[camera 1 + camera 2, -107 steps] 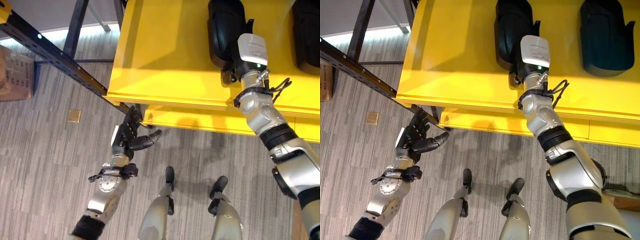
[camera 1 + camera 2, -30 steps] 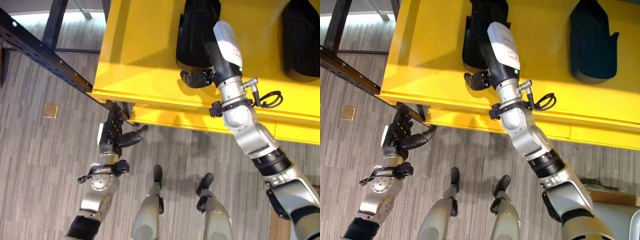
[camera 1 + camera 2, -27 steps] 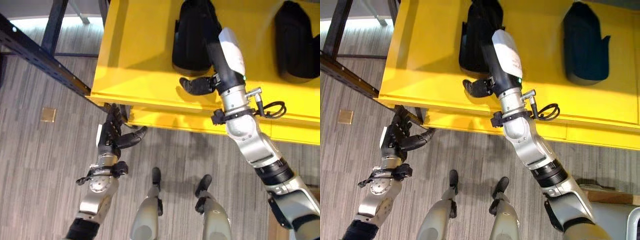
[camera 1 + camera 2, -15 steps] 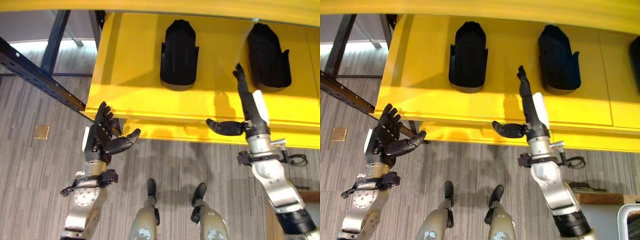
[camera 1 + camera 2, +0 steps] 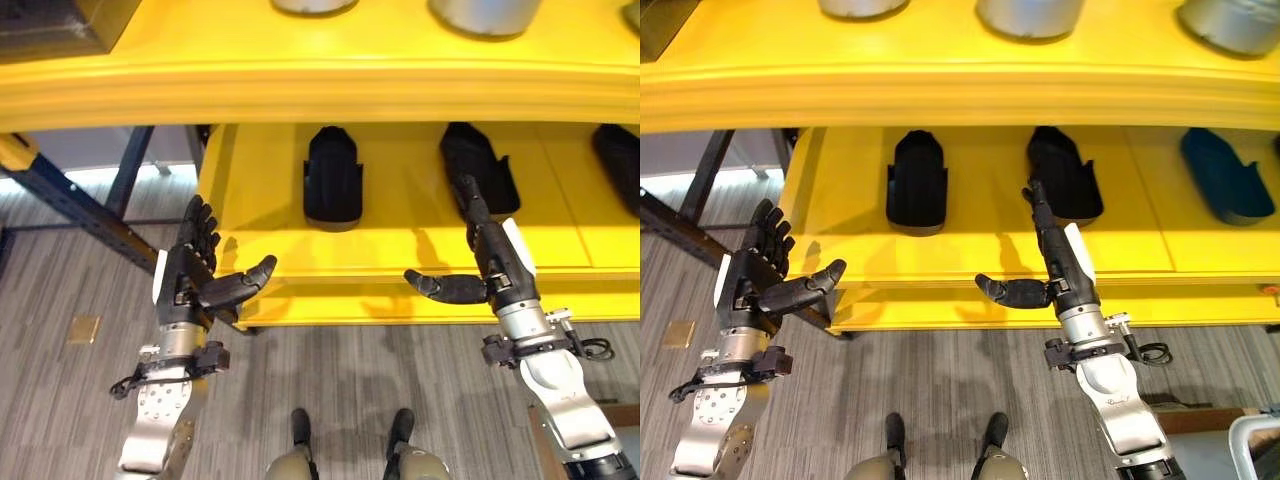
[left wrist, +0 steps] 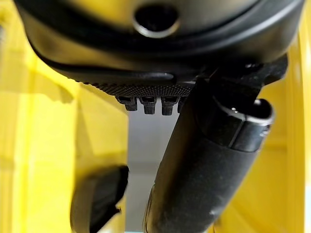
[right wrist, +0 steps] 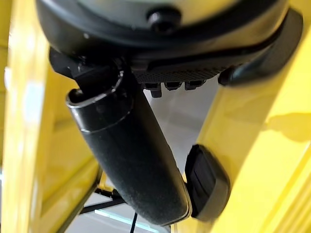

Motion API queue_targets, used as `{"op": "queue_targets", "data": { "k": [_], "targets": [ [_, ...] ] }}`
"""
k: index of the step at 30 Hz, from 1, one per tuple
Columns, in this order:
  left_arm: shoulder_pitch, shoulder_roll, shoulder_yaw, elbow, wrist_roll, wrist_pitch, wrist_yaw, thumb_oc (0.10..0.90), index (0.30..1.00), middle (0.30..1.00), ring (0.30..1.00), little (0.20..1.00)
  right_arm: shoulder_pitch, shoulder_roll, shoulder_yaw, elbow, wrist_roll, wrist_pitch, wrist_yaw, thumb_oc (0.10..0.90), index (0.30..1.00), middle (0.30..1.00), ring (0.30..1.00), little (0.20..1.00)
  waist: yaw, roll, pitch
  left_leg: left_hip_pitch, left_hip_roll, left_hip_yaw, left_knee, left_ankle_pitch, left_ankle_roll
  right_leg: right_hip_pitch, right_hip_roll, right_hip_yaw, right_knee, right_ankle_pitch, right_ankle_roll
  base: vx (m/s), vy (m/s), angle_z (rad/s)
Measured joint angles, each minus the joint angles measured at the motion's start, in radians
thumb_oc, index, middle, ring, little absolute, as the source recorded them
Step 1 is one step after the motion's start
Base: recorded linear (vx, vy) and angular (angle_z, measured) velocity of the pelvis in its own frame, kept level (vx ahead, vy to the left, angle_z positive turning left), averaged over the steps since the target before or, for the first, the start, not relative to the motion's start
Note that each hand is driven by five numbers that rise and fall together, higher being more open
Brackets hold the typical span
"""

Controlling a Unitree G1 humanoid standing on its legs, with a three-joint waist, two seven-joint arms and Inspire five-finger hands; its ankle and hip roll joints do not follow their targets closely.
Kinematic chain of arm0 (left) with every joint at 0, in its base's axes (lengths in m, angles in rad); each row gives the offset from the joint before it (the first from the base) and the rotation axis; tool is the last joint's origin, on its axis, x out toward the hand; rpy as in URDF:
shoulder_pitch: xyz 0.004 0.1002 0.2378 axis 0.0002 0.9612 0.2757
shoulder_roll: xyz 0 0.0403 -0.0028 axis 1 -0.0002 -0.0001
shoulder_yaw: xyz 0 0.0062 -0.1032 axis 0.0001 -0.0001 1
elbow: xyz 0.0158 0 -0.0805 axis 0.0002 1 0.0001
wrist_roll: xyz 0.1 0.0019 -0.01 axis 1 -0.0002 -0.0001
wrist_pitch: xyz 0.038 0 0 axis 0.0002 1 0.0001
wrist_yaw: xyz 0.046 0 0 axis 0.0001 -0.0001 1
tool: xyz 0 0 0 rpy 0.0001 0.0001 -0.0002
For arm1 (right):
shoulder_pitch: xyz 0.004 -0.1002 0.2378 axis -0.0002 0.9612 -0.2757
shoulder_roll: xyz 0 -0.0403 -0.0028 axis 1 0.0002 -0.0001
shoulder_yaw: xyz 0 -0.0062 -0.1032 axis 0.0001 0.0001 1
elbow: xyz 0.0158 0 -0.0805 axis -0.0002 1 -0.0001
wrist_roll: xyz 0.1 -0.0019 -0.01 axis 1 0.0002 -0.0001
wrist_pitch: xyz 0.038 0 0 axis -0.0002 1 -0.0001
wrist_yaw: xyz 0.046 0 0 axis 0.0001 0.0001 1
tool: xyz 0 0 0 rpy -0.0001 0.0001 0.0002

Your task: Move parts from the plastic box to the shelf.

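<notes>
Since half a second ago our right hand (image 5: 497, 268) has come back off the shelf, and our view has tipped upward so that an upper tier now shows with grey round containers (image 5: 485, 14) standing on it. Both hands hang in front of the yellow metal shelf (image 5: 400, 240), just off its front lip, and neither holds anything: the right has its fingers straight and its thumb spread sideways, the left hand (image 5: 190, 275) is likewise spread wide.

The black moulded plastic parts (image 5: 332, 187) lie in a row on the lower tier, apart from one another: one to the left, one behind our right fingers (image 5: 1064, 185), one further right (image 5: 1227, 176). We can see only a corner of the plastic box from here.

We judge a part to be set down and the next step to be a turn back for another. The risk lies in that withdrawal. Our right fingertips stand well above the middle part, but a careless low sweep could nudge it across the smooth tier. The left hand is near the dark steel rack beam (image 5: 70, 205) and could strike it as we turn.
</notes>
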Motion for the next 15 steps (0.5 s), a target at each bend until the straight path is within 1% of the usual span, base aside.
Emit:
{"op": "queue_targets", "data": {
  "k": [1, 2, 3, 4, 8, 9, 15],
  "targets": [
    [-0.022, 0.0, -0.006, 0.024, 0.015, -0.004, 0.013, 0.9, 1.0, 1.0, 1.0, 1.0, -0.002, 0.0, 0.008, 0.0, 0.001, 0.0, 0.0, 0.9, 1.0, 1.0, 1.0, 1.0, 0.0, -0.002, -0.001, 0.006, 0.002, 0.008, 0.0, -0.002, -0.001, 0.0, 0.002, 0.009, 0.0, 0.001, -0.001, 0.04, 0.015, -0.34],
    [-0.073, -0.001, -0.011, 0.093, 0.036, -0.005, 0.04, 0.9, 1.0, 1.0, 1.0, 1.0, -0.014, 0.0, 0.035, 0.001, 0.005, 0.0, 0.0, 0.9, 1.0, 1.0, 1.0, 1.0, -0.005, -0.002, -0.006, 0.015, 0.005, 0.026, 0.0, -0.006, -0.003, -0.001, 0.005, 0.027, -0.001, 0.002, -0.002, 0.03, 0.015, -0.39],
    [-0.088, -0.001, -0.013, 0.116, 0.04, -0.005, 0.052, 0.9, 1.0, 1.0, 1.0, 1.0, -0.018, 0.0, 0.043, 0.001, 0.006, 0.0, 0.0, 0.9, 1.0, 1.0, 1.0, 1.0, -0.007, -0.003, -0.007, 0.02, 0.006, 0.034, 0.0, -0.01, -0.004, -0.002, 0.006, 0.033, -0.003, 0.003, -0.003, 0.01, 0.011, -0.32],
    [-0.097, -0.001, -0.015, 0.133, 0.044, -0.005, 0.061, 0.9, 1.0, 1.0, 1.0, 1.0, -0.019, 0.0, 0.049, 0.002, 0.009, 0.001, 0.0, 0.9, 1.0, 1.0, 1.0, 1.0, -0.026, -0.004, -0.009, 0.021, 0.006, 0.036, 0.0, -0.014, -0.003, -0.002, 0.008, 0.041, -0.004, 0.003, -0.004, 0.01, 0.01, -0.14],
    [-0.137, -0.001, -0.026, 0.223, 0.072, -0.003, 0.103, 0.9, 1.0, 1.0, 1.0, 1.0, -0.035, -0.001, 0.071, 0.003, 0.018, 0.0, -0.001, 0.9, 1.0, 1.0, 1.0, 1.0, -0.035, -0.009, -0.029, 0.017, 0.012, 0.06, 0.0, -0.013, -0.005, -0.022, 0.014, 0.057, -0.005, 0.01, -0.007, 0.01, 0.019, -0.15],
    [-0.146, -0.001, -0.03, 0.239, 0.074, -0.005, 0.109, 0.9, 1.0, 1.0, 1.0, 1.0, -0.038, -0.001, 0.072, 0.003, 0.02, 0.0, -0.002, 0.9, 1.0, 1.0, 1.0, 1.0, -0.043, -0.009, -0.029, 0.015, 0.012, 0.061, 0.0, -0.013, -0.005, -0.023, 0.014, 0.058, -0.005, 0.01, -0.007, 0.02, 0.034, -0.09],
    [-0.25, 0.0, -0.056, 0.444, 0.103, 0.005, 0.17, 0.9, 1.0, 1.0, 1.0, 1.0, -0.079, -0.001, 0.118, 0.006, 0.038, 0.0, -0.002, 0.9, 1.0, 1.0, 1.0, 1.0, -0.061, -0.009, -0.03, 0.01, 0.013, 0.086, 0.0, -0.013, -0.005, -0.044, 0.017, 0.081, -0.006, 0.016, -0.008, 0.02, 0.01, -0.11]
  ]
}}
